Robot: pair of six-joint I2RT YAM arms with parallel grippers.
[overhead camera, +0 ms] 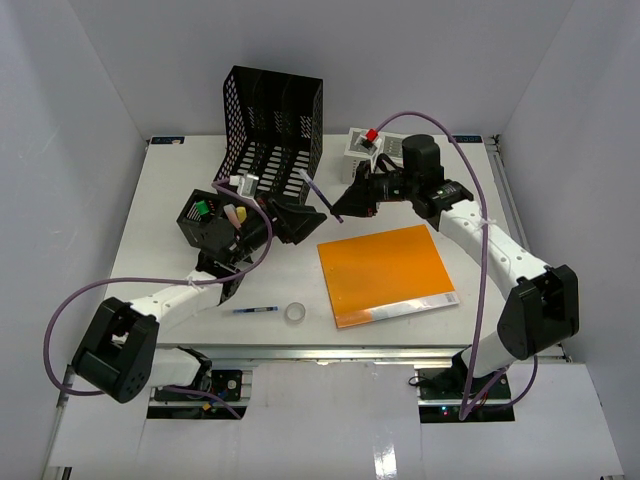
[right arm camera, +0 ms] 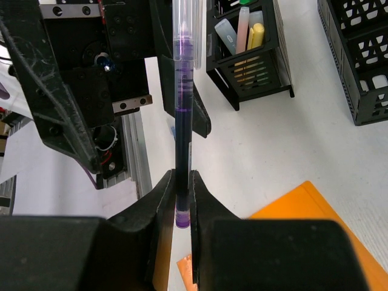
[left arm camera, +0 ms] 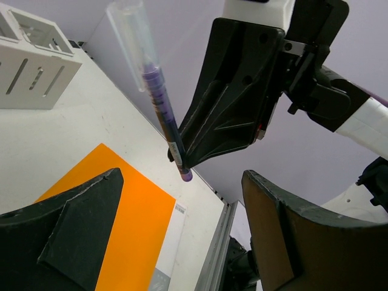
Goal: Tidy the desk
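White booth, top view: desk (overhead camera: pixel 180 180) spanning it, right gripper (overhead camera: pixel 345 207) pinching a purple pen (overhead camera: pixel 322 195) above it, left gripper (overhead camera: pixel 312 226) spread wide just beside. Left wrist view: pen tilted ahead of the spread fingers (left arm camera: pixel 66 230), touching neither; right wrist view: clamped only at its low end, pen cup (right arm camera: pixel 251 60) beyond. Likely handover, so risk of pivoting or dropping if released before a firm left grasp, given that short hold.
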